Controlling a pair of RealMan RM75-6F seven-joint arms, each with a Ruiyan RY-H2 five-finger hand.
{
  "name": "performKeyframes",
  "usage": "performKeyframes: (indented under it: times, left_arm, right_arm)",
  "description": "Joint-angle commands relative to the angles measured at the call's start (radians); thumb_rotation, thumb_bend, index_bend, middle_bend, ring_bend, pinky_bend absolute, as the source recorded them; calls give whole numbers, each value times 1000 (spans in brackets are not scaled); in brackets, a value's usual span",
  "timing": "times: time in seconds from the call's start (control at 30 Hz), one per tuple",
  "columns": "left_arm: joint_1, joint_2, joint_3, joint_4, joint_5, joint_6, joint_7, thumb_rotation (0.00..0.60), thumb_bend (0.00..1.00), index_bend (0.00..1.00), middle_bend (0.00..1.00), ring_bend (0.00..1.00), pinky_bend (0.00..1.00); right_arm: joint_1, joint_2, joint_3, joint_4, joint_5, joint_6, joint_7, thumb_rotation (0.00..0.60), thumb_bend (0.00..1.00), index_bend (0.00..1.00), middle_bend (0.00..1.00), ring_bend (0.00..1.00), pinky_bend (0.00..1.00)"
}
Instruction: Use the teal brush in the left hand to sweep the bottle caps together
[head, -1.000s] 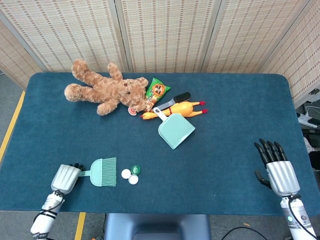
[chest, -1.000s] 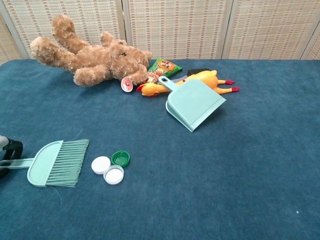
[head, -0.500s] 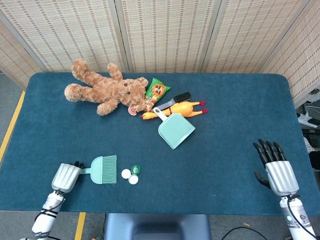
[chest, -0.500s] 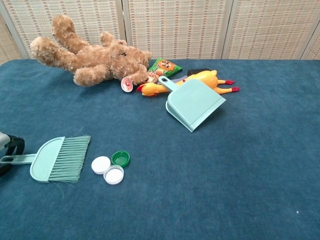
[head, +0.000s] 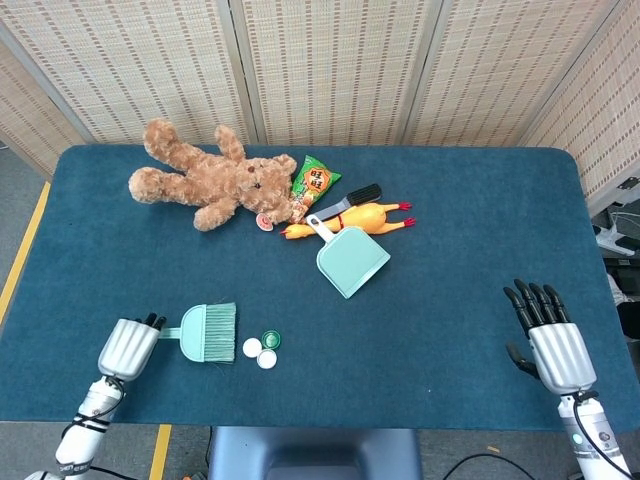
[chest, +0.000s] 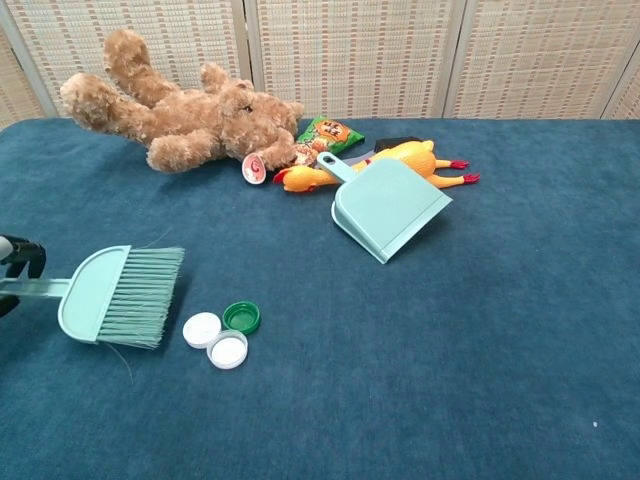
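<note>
My left hand (head: 128, 346) grips the brush (head: 205, 332), bristles just left of the caps (head: 262, 349); right hand (head: 553, 339) released, fingers apart.

A brown teddy bear (head: 212, 183) lies sprawled near the far edge of the blue tabletop (head: 470, 250), toward its far-left corner. Just beside the bear's head, a green snack packet (head: 315, 182) lies next to a black-handled tool (head: 349, 200) and a yellow rubber chicken (head: 352, 219). A teal dustpan (head: 349, 258) lies near the middle of the tabletop, its handle touching the chicken and its open mouth turned toward the near-right corner.
</note>
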Motion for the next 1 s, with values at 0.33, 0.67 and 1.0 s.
performKeyframes:
  times: [0.33, 0.67, 1.0]
  left_arm:
    - [-105, 195, -73, -469, -105, -141, 552, 600, 548, 889, 1000, 763, 853]
    - [-164, 173, -64, -635, -161, -185, 816, 600, 547, 888, 1000, 763, 852]
    - [-217, 82, -45, -694, -222, -192, 1049, 600, 547, 885, 1000, 764, 843]
  right_arm:
    - [1, 20, -10, -13, -28, 8, 38, 600, 234, 0, 0, 0, 0]
    - [-9, 43, -17, -32, -45, 28, 62, 600, 234, 0, 0, 0, 0]
    - [-7, 57, -27, -43, -56, 19, 75, 600, 234, 0, 0, 0, 0]
